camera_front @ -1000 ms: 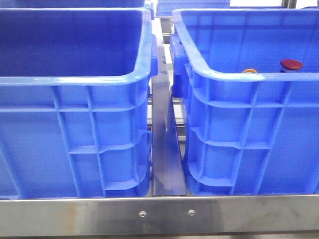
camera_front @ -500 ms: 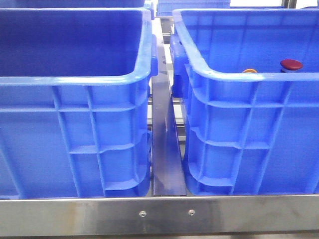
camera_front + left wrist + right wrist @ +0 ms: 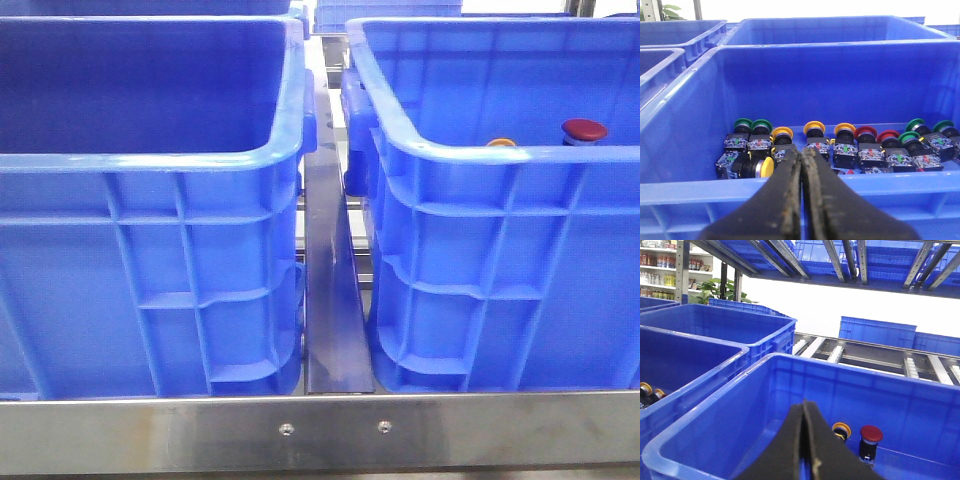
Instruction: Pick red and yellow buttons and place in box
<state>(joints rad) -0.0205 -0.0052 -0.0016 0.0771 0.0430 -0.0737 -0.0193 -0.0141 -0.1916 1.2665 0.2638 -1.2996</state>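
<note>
In the front view a dark red button [image 3: 584, 129] and a yellow-orange button [image 3: 501, 143] show just over the near rim of the right blue crate [image 3: 500, 158]. The right wrist view shows both standing on that crate's floor, the red button [image 3: 870, 434] beside the yellow one [image 3: 841, 430]. My right gripper [image 3: 805, 403] is shut and empty, above the crate and short of the buttons. My left gripper [image 3: 801, 150] is shut and empty at the near rim of the left crate [image 3: 690, 185], which holds several yellow [image 3: 814, 127], red [image 3: 866, 132] and green [image 3: 743, 122] buttons.
The left crate [image 3: 150, 160] and the right crate stand side by side with a metal rail [image 3: 335, 300] between them and a steel bar [image 3: 320, 430] in front. More blue crates [image 3: 740, 325] and a roller conveyor [image 3: 870, 357] lie behind.
</note>
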